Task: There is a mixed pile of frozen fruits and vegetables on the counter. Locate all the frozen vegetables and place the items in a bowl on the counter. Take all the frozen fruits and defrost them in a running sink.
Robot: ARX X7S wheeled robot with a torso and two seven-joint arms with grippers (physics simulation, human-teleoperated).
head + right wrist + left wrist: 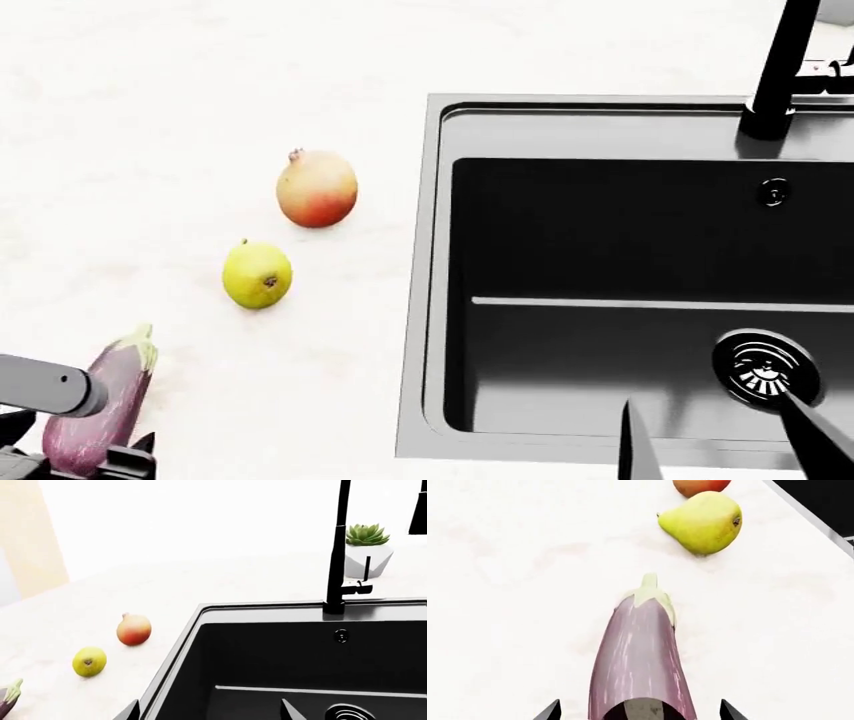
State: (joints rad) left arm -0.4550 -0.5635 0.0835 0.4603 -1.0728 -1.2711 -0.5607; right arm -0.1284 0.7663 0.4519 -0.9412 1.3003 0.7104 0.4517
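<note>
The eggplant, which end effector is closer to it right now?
Left. The left end effector straddles the eggplant on the counter; the right end effector hangs over the sink, far across.

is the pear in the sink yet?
No, in the head view the pear lies on the counter, apart from the sink, between the eggplant and the round orange fruit.

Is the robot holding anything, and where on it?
Left gripper straddles the purple streaked eggplant's rounded bottom end; whether it grips cannot be told. Right gripper holds nothing.
</note>
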